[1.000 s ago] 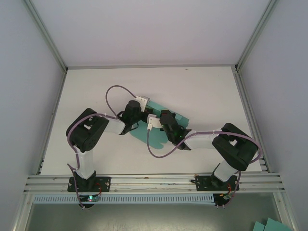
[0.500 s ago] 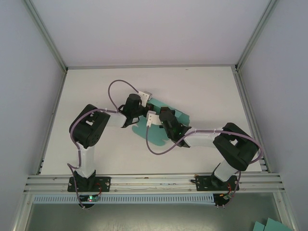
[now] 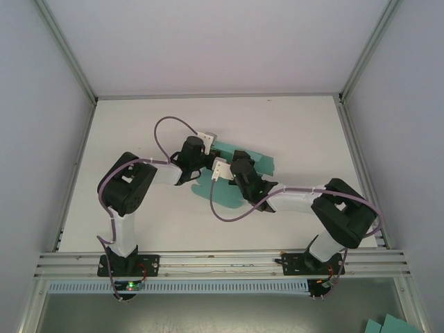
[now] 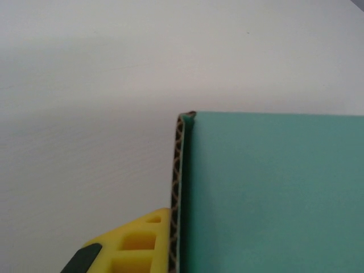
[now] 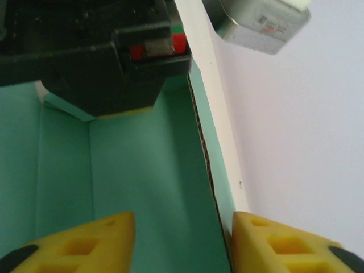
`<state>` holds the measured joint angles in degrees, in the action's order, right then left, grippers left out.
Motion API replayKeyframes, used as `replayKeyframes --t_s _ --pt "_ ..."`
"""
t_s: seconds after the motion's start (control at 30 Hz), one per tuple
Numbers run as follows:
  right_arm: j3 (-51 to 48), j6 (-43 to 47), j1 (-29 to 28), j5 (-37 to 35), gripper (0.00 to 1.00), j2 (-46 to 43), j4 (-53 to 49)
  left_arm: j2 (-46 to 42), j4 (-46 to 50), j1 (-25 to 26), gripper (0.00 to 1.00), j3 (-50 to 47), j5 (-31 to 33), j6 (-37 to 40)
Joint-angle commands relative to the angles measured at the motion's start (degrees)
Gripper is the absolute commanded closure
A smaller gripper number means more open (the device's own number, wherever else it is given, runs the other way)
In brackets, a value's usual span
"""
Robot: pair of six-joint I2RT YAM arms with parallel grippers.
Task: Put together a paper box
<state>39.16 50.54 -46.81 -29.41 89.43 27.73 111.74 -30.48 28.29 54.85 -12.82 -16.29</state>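
The paper box (image 3: 223,195) is a teal card, partly folded, lying in the middle of the table. My left gripper (image 3: 210,154) reaches it from the left. In the left wrist view, one yellow finger (image 4: 149,234) presses against the corrugated edge of an upright teal panel (image 4: 273,193); the other finger is hidden behind it, so the left gripper (image 4: 179,242) is shut on that panel. My right gripper (image 3: 234,161) comes in from the right. Its yellow fingers (image 5: 267,242) stand apart, so the right gripper (image 5: 182,233) is open, astride a raised wall (image 5: 207,165) that leans on the right finger.
The white table (image 3: 298,132) has bare room behind and beside the box. Metal frame rails (image 3: 222,262) run along the near edge. Purple cables (image 3: 229,215) loop over the card. Spare teal sheets (image 3: 385,326) lie below the table at bottom right.
The right gripper's jaws have opened and it has edged up towards the left gripper. The left gripper has moved slightly right and shut on the card. The far flaps shifted a little.
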Motion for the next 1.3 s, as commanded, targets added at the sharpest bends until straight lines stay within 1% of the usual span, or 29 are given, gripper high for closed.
replayKeyframes --t_s 0.0,0.03,0.07,0.1,0.17,0.2,0.23,0.3,0.37,0.43,0.5,0.53,0.57,0.63,0.7,0.73,0.77,0.87,0.97,1.07,1.2,1.27 --pt "-1.1 -10.3 1.5 -1.5 0.4 -7.4 -4.3 -4.3 2.5 -1.9 1.0 -2.1 1.8 -2.9" --pt "-1.3 -11.8 1.8 -1.9 0.37 -9.8 -5.1 -5.4 2.0 -1.9 1.0 -3.1 1.4 -2.8" --pt "-1.6 -13.3 2.1 -2.1 0.19 -12.5 -6.4 -6.5 1.4 -2.0 1.0 -4.1 0.8 -2.7" --pt "-1.8 -14.6 2.4 -1.3 0.11 -15.1 -8.9 -7.4 1.3 -2.0 1.0 -4.7 0.1 -2.5" --pt "-1.9 -18.3 3.2 0.3 0.09 -20.2 -14.3 -9.1 2.1 -2.3 1.0 -5.5 -0.1 -3.7" --pt "-1.9 -20.3 3.9 2.2 0.05 -22.6 -17.5 -9.9 2.5 -2.5 1.0 -5.7 -0.9 -4.2" --pt "-1.6 -22.4 5.1 6.6 0.02 -24.8 -21.7 -10.6 2.6 -2.7 1.0 -6.0 -1.5 -4.9" --pt "-1.5 -26.0 8.2 17.4 0.02 -27.6 -27.1 -12.2 2.2 -2.8 1.0 -6.6 -4.1 -5.5" --pt "-1.2 -30.4 10.3 21.2 0.02 -28.2 -26.5 -13.9 2.7 -2.8 1.0 -6.8 -5.9 -5.7" --pt "0.7 -34.1 12.7 25.2 0.04 -27.4 -27.7 -15.3 3.0 -2.9 1.0 -7.0 -7.5 -6.0" --pt "2.7 -37.1 14.8 29.4 0.09 -26.5 -28.4 -16.4 3.1 -3.0 1.0 -7.0 -9.9 -6.1" --pt "3.7 -38.8 15.6 31.7 0.15 -26.0 -28.4 -16.9 3.2 -2.9 1.0 -7.0 -10.3 -6.7" --pt "4.6 -39.7 16.0 33.6 0.25 -25.5 -28.8 -17.2 3.8 -3.0 1.0 -7.0 -10.2 -7.2" --pt "6.3 -40.2 16.0 37.0 0.4 -24.8 -30.6 -17.7 5.1 -2.9 1.0 -6.4 -9.7 -8.2" --pt "6.2 -41.4 16.0 39.9 0.49 -24.7 -29.8 -17.5 5.4 -2.9 1.0 -5.9 -10.4 -8.5" --pt "5.4 -42.6 16.0 40.8 0.57 -24.8 -27.5 -17.2 5.6 -2.9 1.0 -5.5 -10.3 -8.8" --pt "4.5 -43.5 16.0 41.1 0.65 -25.0 -25.3 -16.9 6.4 -2.9 1.0 -4.9 -9.8 -8.8" --pt "2.7 -46.6 16.0 39.5 0.81 -26.1 -20.9 -15.9 11.8 -3.0 1.0 -2.3 -6.5 -8.2" --pt "3.1 -47.9 16.0 36.7 1.0 -26.9 -22.4 -15.9 13.4 -2.9 1.0 -1.7 -4.6 -8.5" --pt "4.3 -48.2 15.8 35.0 1.0 -26.8 -25.9 -15.6 15.1 -3.0 1.0 -0.8 -0.2 -9.8" --pt "4.2 -46.6 14.3 33.2 1.0 -27.1 -26.5 -12.3 30.3 -3.0 1.0 6.5 13.3 -13.2" --pt "4.5 -46.9 13.6 31.4 1.0 -27.0 -26.3 -10.2 37.4 -3.1 1.0 10.5 17.6 -15.7"
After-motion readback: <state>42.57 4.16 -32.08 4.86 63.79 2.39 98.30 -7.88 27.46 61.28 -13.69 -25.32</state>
